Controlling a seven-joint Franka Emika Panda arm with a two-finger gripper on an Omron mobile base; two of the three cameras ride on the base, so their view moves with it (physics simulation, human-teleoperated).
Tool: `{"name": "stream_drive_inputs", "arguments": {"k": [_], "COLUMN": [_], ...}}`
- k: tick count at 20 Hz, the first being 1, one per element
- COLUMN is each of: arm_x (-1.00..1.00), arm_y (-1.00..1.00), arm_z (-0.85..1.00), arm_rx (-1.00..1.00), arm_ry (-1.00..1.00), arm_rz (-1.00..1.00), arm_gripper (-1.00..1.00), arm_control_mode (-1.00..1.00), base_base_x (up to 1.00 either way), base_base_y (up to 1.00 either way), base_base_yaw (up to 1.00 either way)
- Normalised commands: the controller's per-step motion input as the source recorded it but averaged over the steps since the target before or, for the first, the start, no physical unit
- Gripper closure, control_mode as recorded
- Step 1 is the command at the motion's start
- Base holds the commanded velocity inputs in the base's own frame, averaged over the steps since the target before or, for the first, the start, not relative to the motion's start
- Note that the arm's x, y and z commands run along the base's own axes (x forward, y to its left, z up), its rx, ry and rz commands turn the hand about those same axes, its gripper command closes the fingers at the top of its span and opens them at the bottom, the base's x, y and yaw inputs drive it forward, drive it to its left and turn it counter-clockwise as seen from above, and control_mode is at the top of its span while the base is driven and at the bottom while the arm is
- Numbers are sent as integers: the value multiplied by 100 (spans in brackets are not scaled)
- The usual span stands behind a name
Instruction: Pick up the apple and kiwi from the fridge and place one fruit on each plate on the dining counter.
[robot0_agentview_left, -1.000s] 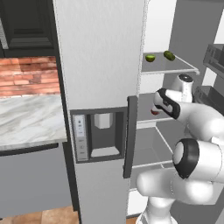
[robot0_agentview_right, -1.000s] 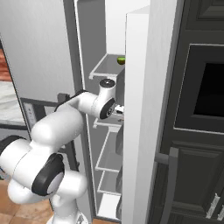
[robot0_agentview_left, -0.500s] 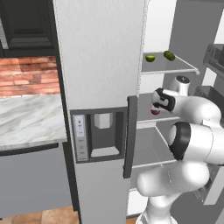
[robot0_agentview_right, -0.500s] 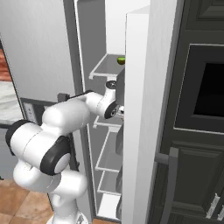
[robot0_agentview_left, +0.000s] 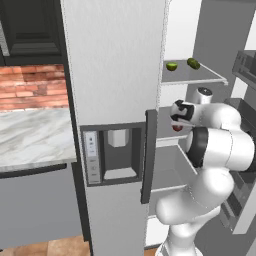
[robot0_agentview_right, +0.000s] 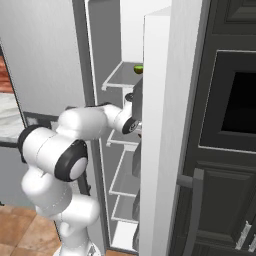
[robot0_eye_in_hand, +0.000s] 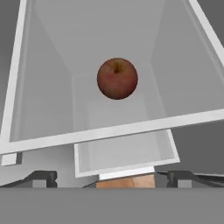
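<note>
From the left base view, the fridge (robot0_agentview_left: 115, 75) stands open, and the arm reaches into it with the hand (robot0_agentview_left: 176, 114) at the middle shelf (robot0_agentview_left: 167, 142). The apple (robot0_agentview_left: 177, 127) shows as a small dark red spot just beneath the hand, resting on that shelf. On the upper shelf (robot0_agentview_left: 192, 76), toward 12 o'clock from the hand, lies the kiwi (robot0_agentview_left: 172, 66), with a second green fruit (robot0_agentview_left: 193, 63) beside it at its 3 o'clock. A marble counter (robot0_agentview_left: 30, 137) shows at 9 o'clock.

From the right base view, the arm passes behind the fridge door's (robot0_agentview_right: 165, 125) edge, and the kiwi (robot0_agentview_right: 138, 69) peeks out on the upper shelf.

In the hand view, the apple (robot0_eye_in_hand: 117, 78) sits on the shelf at 12 o'clock, untouched, well apart from the fingertips (robot0_eye_in_hand: 41, 178), which stand spread wide and released.

As I judge it, the task is at its start: neither fruit is lifted, and both placements remain.
</note>
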Motion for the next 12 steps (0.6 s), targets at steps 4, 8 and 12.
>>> {"name": "stream_drive_inputs", "arguments": {"k": [4, 8, 12], "arm_x": [23, 22, 23], "arm_y": [0, 0, 0], "arm_z": [-14, -16, -13], "arm_rx": [0, 0, 0], "arm_ry": [0, 0, 0], "arm_rz": [0, 0, 0], "arm_gripper": [-100, -100, -100], "arm_control_mode": [-100, -100, -100], "base_base_x": [0, 0, 0], "base_base_y": [0, 0, 0], "base_base_yaw": [0, 0, 0]}}
